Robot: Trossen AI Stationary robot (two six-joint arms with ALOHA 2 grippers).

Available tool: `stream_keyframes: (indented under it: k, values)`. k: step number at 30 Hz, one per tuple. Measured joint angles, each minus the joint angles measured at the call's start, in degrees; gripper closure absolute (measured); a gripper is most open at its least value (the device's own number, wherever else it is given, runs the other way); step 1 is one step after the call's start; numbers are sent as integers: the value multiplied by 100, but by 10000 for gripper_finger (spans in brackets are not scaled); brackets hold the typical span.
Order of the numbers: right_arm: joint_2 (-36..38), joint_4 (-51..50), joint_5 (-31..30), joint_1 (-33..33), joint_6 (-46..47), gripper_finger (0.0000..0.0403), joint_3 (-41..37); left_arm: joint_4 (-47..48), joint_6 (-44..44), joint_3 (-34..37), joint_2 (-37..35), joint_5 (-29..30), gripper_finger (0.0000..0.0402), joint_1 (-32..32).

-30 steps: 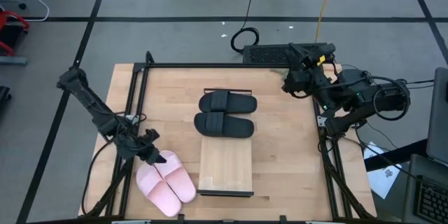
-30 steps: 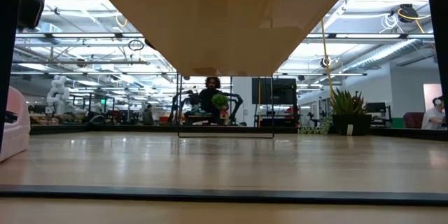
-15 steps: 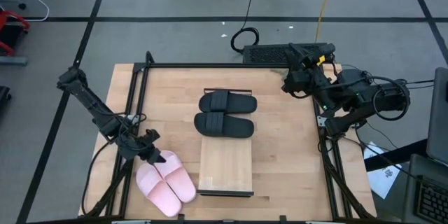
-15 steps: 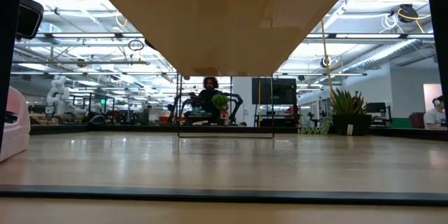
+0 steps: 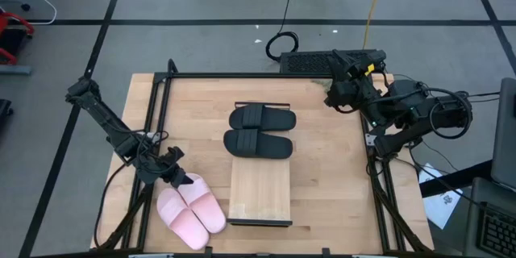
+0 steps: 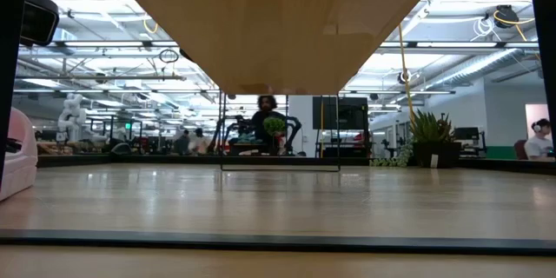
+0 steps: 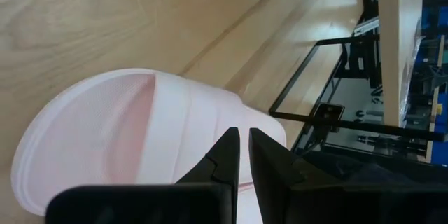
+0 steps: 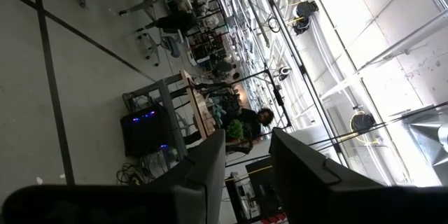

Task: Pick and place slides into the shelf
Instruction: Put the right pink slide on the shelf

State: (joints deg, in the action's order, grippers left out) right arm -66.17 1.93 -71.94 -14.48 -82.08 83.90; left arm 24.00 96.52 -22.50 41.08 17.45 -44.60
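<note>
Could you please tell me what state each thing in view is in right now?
Black slides: side by side on the shelf's far end.
Pink slides: side by side on the table, left of the shelf.
Shelf: near half bare.
Left pincer: nearly shut, empty, just over a pink slide.
Right pincer: open, empty, at the table's far right corner.

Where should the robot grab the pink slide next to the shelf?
Probably by its wide strap, coming from above. The strap arches up over the flat sole, so a finger could slip under it. The left gripper, nearly shut, hangs right over that end of the pink slide.
</note>
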Motion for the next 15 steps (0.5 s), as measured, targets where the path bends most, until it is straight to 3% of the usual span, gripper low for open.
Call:
stream_keyframes:
  k: [6, 15]
  values:
    - [0, 0, -1, 0, 0, 296, 0, -27, 9, -6, 4, -101, 355, 0]
    - [0, 0, -1, 0, 0, 296, 0, 185, 30, -6, 4, -284, 244, 0]
